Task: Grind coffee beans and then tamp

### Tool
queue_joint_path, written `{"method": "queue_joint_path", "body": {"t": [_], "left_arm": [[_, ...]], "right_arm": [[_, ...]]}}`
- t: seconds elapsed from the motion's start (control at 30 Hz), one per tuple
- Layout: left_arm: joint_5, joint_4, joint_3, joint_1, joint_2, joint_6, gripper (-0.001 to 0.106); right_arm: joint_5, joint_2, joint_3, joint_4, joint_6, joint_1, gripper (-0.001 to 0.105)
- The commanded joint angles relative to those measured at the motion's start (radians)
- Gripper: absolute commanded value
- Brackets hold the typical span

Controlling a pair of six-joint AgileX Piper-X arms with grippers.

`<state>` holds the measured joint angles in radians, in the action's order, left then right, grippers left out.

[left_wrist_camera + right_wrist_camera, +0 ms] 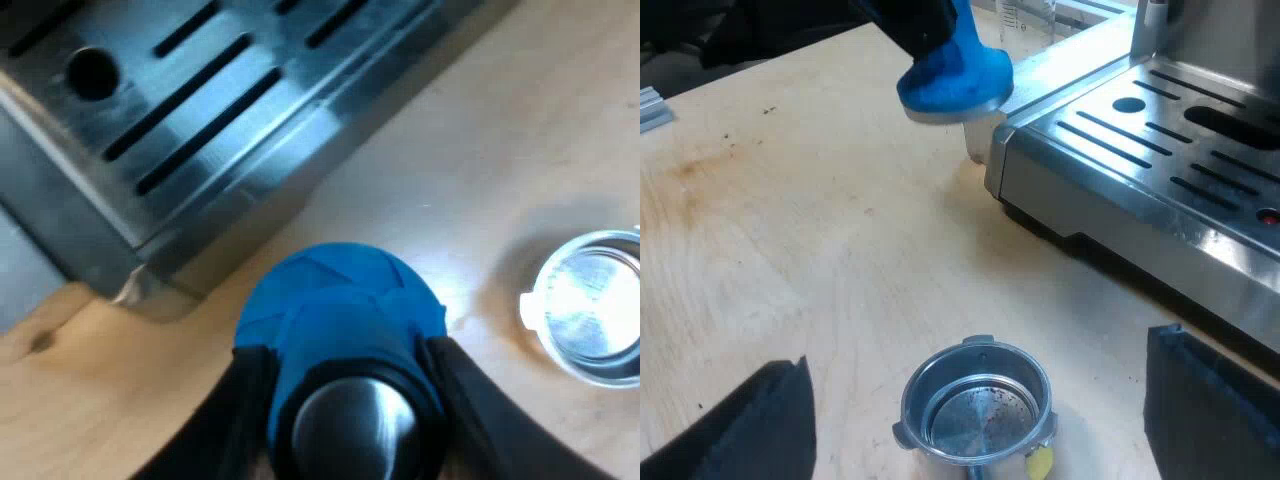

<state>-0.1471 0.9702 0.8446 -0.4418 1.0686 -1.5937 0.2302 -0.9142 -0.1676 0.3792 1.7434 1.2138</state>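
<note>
Coffee workbench: plywood tabletop [790, 240], espresso machine [1160, 170].

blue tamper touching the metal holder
Apart: the right wrist view shows the blue tamper up by the espresso machine's corner, bare table between it and the metal holder.

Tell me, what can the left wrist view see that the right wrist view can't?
Left wrist view's extra: a close look at my left pincer, its black fingers shut on the blue tamper.

Right wrist view's extra: my right pincer, open near the metal holder, and a measuring glass beyond the espresso machine.

Both share: the tamper, the holder, the machine's slotted tray and the wooden table.
</note>
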Motion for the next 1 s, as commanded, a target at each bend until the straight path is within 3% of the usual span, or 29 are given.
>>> {"method": "queue_joint_path", "body": {"t": [0.03,0.53,1.0], "left_arm": [[0.004,0.004,0.001,0.019,-0.010,0.015,0.000],[-0.014,-0.101,-0.200,0.044,-0.002,0.015,0.000],[-0.014,-0.174,-0.216,0.044,0.107,0.015,0.000]], "right_arm": [[-0.010,0.009,-0.003,0.013,0.010,-0.001,0.069],[-0.010,0.009,-0.003,0.013,0.010,-0.001,0.069],[-0.010,0.009,-0.003,0.013,0.010,-0.001,0.069]]}}
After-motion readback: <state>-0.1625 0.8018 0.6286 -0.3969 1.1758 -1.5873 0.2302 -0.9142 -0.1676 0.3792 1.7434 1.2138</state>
